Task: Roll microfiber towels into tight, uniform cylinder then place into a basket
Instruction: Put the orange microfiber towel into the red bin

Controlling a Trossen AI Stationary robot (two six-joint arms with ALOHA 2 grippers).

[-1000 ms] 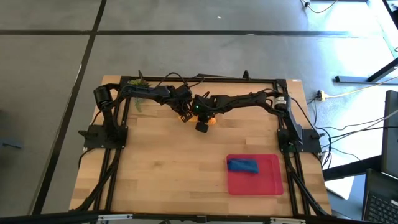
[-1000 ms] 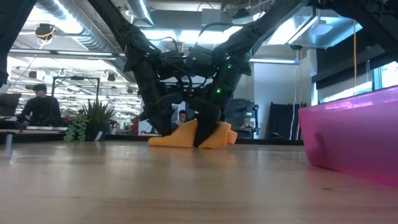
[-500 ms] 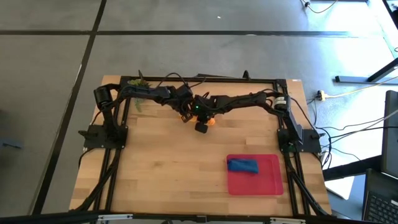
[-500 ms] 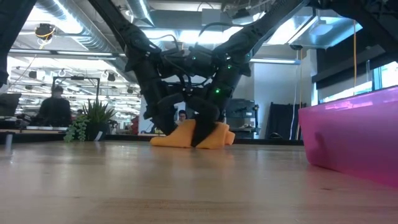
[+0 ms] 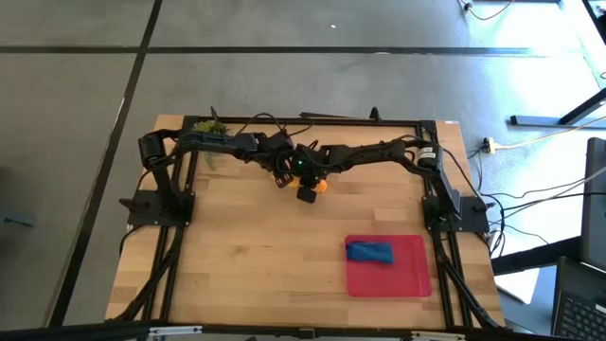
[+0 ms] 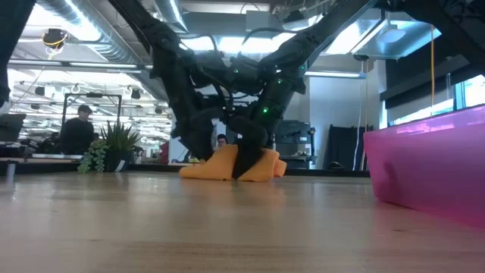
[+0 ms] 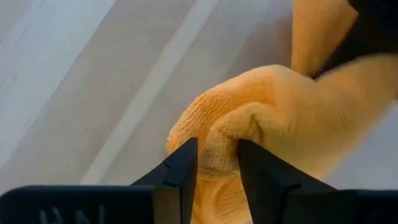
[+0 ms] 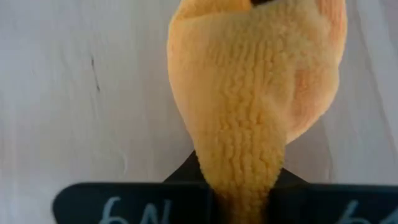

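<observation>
Orange towel [image 7: 273,118] sits between both grippers at twelve o'clock: right gripper [image 8: 245,186] pinches it, left gripper [image 7: 217,165] loosely straddles a fold.

1. The high view is evenly lit; strong glare is seen on the floor [image 5: 559,38] at the upper right corner.
2. In the low view, the arms are rendered as dark silhouettes against bright ceiling lights [image 6: 174,15]; the near tabletop [image 6: 227,235] is blurred.
3. In both wrist views, soft diffuse light is recorded on the orange towel [image 8: 261,93], and the tool fingers [image 7: 180,180] are out of focus.
</observation>
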